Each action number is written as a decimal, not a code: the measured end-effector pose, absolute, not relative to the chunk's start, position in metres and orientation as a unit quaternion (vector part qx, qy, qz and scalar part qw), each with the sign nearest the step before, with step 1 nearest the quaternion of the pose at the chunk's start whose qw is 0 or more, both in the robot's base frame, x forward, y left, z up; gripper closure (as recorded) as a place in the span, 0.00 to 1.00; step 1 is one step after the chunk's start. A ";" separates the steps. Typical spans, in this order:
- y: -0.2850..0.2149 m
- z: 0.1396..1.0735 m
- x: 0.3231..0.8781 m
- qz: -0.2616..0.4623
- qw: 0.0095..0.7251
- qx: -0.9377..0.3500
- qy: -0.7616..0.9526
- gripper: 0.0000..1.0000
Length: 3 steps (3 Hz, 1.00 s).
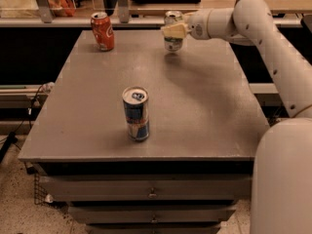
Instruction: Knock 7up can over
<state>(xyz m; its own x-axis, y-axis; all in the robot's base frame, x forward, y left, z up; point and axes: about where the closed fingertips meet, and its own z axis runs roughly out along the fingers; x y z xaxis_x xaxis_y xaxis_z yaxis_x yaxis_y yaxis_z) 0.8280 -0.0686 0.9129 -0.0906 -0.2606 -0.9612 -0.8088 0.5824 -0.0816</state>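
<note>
Status: my gripper (173, 30) is out at the far edge of the table (209, 116), arm (265, 30) stretched across from my right side and pointing left. The 7up can (173, 44) is right at the gripper's tip. The gripper overlaps its upper half, with the silver top showing just above and the green-marked lower body just below. Looks like contact. The gripper is pinching the can; from this angle it reads as one pale block against the can.

The can is upright, so the knock-over is not done. Its base is slightly off the table.

Step in hand, my read: approach is finished and I'm gripping the can.

Next move, as I judge it:
- Keep hold of the can and lift it up, to the right.
- Keep the stroke short. The table's back edge is just beyond the gripper and a long move could send the can off it.
- The gripper is clamped on the can, so let go before or during the tip, or it won't fall.

Other items: the orange-red can (102, 31) is further out past the gripper tip along the same far edge, well apart. The blue-and-silver can (136, 113) is well back toward my base. Neither is in the path if the stroke is short.
</note>
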 end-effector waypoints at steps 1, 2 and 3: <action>-0.099 0.937 0.801 0.222 0.548 -0.402 0.699 1.00; -0.130 0.952 0.757 0.157 0.503 -0.462 0.713 1.00; -0.148 0.948 0.722 0.100 0.444 -0.520 0.723 1.00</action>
<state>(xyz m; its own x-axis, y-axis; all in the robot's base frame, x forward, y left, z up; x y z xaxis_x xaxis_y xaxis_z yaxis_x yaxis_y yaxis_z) 0.7220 -0.1483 0.9480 -0.0652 -0.6630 -0.7458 -0.8412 0.4385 -0.3163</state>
